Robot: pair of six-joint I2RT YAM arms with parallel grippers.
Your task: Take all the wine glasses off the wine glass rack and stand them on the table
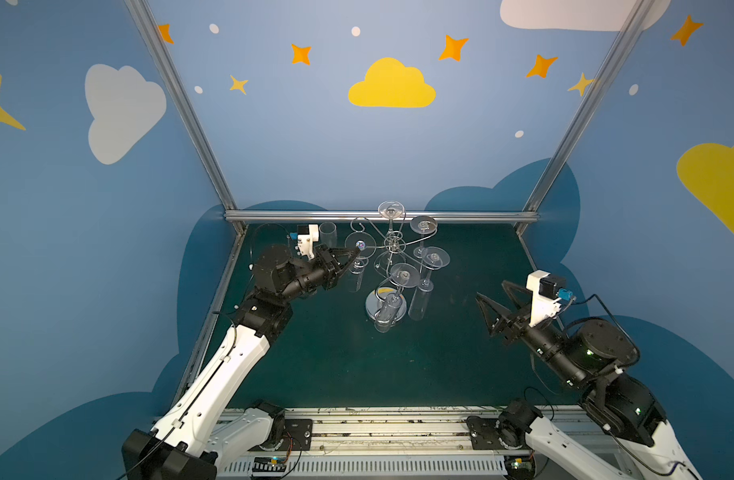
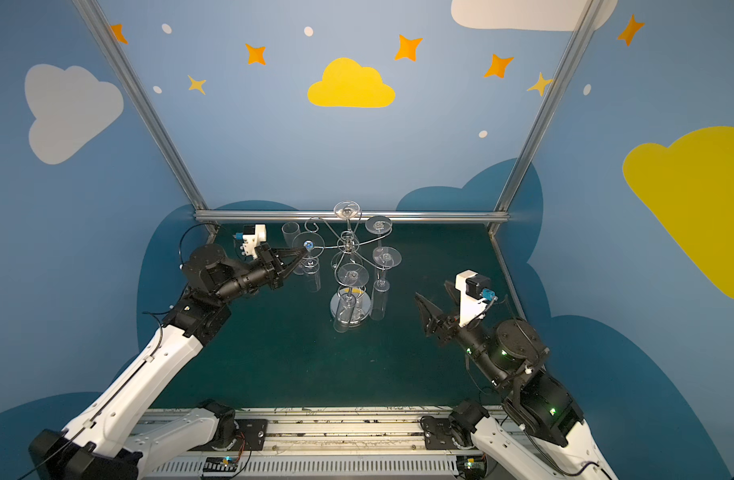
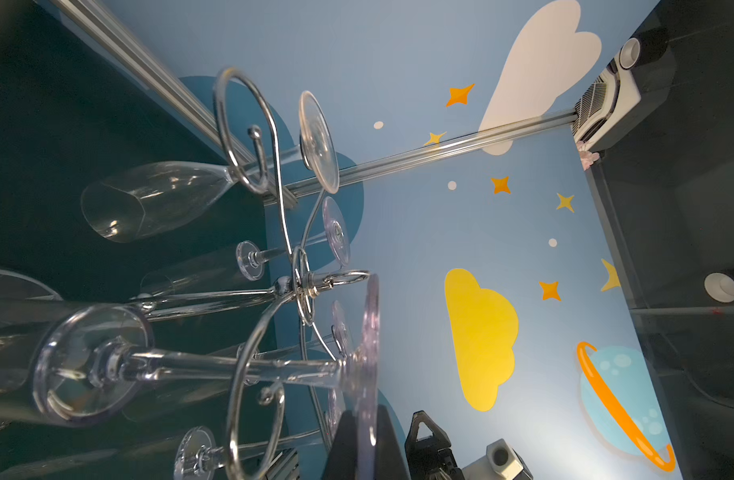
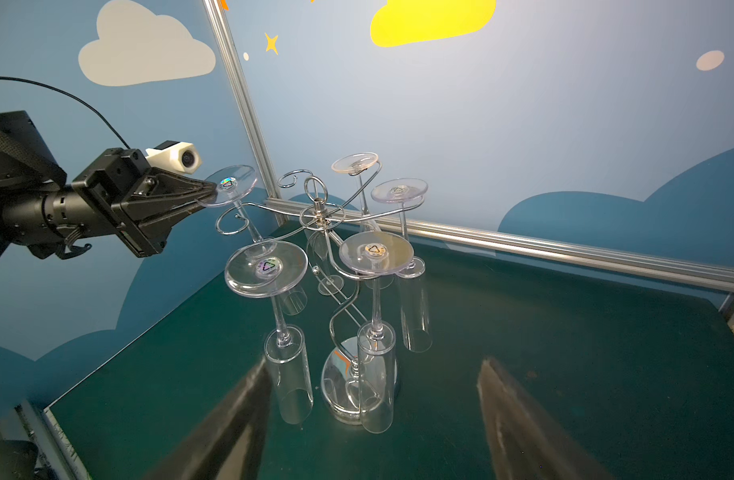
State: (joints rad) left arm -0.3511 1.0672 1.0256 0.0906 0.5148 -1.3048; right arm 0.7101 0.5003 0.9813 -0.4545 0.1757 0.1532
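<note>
The chrome wine glass rack stands mid-table with several clear glasses hanging bowl-down from its scroll arms. My left gripper is shut on the rim of the round foot of the wine glass on the left arm of the rack. That glass's stem runs through the curl of the arm and leans slightly. My right gripper hangs open and empty to the right of the rack, well apart from it.
The rack's mirror base rests on the green mat. Other hanging glasses crowd the near and right sides. A clear glass bowl shows behind the left gripper by the back rail.
</note>
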